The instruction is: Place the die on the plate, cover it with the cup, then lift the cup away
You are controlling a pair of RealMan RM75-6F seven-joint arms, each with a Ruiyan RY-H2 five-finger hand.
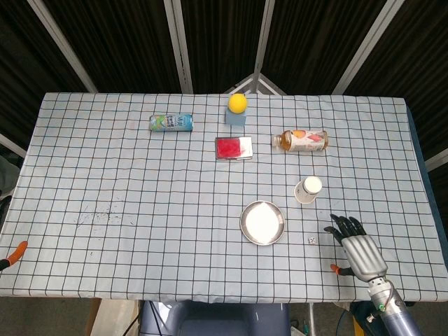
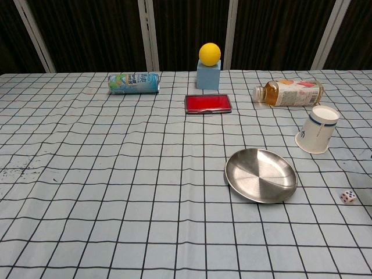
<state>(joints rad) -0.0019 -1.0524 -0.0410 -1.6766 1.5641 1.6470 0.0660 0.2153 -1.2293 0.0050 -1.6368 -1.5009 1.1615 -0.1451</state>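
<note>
Head view, checked tablecloth (image 1: 140,210), dark slatted backdrop (image 1: 126,42); robot hand (image 1: 358,248) spread

My counter (image 1: 140,210) is covered by a pale blue cloth ruled with a black grid, a little rumpled. Behind it hang dark, pleated curtains (image 2: 81,35), crossed by pale metal struts (image 1: 178,45) that slant up from the far edge. Even light falls on the cloth.
</note>
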